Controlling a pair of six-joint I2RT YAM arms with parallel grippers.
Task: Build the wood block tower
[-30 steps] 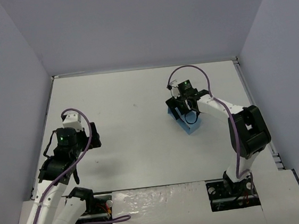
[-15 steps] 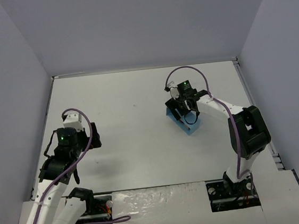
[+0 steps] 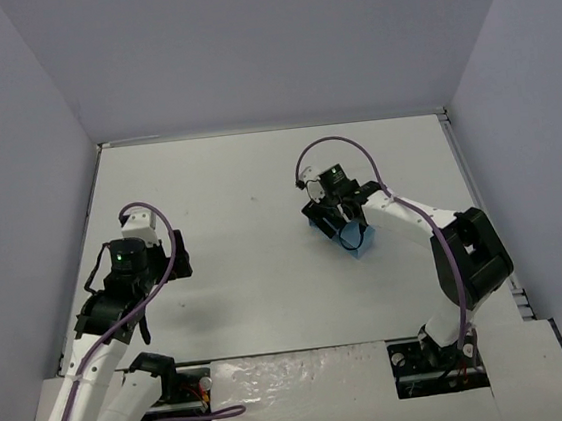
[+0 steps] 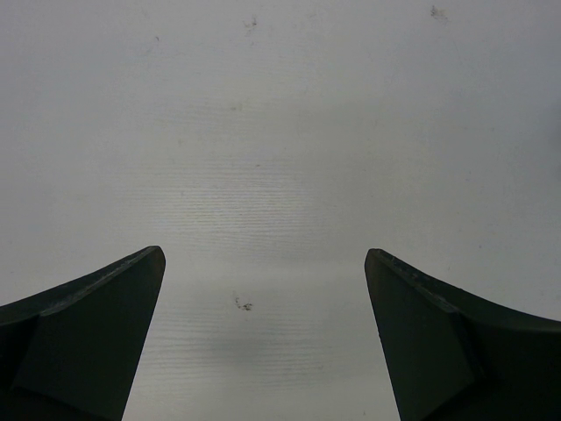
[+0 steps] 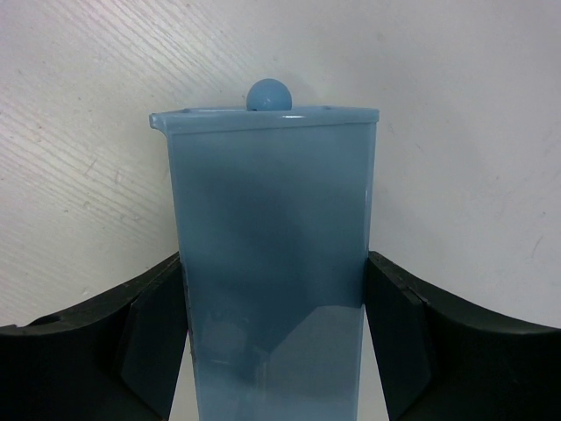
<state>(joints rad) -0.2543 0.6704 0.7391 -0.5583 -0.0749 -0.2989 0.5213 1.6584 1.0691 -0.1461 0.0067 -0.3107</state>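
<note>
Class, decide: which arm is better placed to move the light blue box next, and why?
Right. The right pincer has a finger against each side of the light blue box. The left pincer stands open over the table, well away from it.

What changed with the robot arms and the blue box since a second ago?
The right gripper closed its fingers on the sides of the light blue rectangular plastic box and shifted a little to the left with it. The left gripper stayed open, where it was.
</note>
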